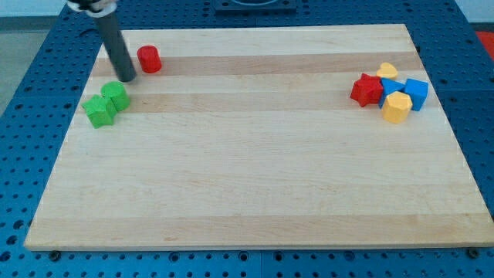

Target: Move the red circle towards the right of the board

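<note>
- Toward the upper left of the frame, the red circle (pixel 149 59) sits upright on the wooden desk (pixel 247 177), close to the desk's top edge and well apart from the cluster at the right.
- My tip (pixel 127 78) rests on the desk just left of and slightly below the red circle, near it; I cannot tell whether the two touch.
- As for the tool, the arm ends in a plain dark rod, so nothing opens, closes or grips; the rod leans up and to the left from my tip toward the frame's top.
- Just below my tip lie two green blocks touching each other: a green rounded block (pixel 116 96) and, to its lower left, a green star-like block (pixel 99 112).
- Far off at the upper right of the frame, five blocks huddle together: a red star-like block (pixel 366 89), a yellow heart-like block (pixel 387 71) above it, a blue block (pixel 416 93) at the right, another blue block (pixel 389 87) partly hidden in the middle, and a yellow block (pixel 396 108) at the bottom.
</note>
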Tool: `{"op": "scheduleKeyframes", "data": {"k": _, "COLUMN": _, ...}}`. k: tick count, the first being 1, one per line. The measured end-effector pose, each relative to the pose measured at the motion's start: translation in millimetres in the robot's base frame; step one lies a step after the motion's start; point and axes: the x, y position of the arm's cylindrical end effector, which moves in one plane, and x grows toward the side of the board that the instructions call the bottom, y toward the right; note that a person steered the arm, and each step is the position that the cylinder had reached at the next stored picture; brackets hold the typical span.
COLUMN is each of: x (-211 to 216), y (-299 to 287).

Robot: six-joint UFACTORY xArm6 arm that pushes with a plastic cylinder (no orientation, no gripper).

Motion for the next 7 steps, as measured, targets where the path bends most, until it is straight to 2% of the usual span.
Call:
{"op": "scheduleKeyframes", "data": {"k": 1, "x": -2, "y": -26}}
{"op": "scheduleKeyframes", "data": {"k": 2, "x": -34, "y": -12}}
{"op": "scheduleKeyframes", "data": {"k": 3, "x": -68, "y": 48}}
{"op": "scheduleKeyframes", "data": {"k": 4, "x": -69, "y": 112}}
{"op": "scheduleKeyframes", "data": {"k": 5, "x": -67, "y": 94}}
{"op": "scheduleKeyframes", "data": {"k": 6, "x": -83, "y": 44}}
{"op": "scheduleKeyframes", "data": {"k": 7, "x": -79, "y": -11}}
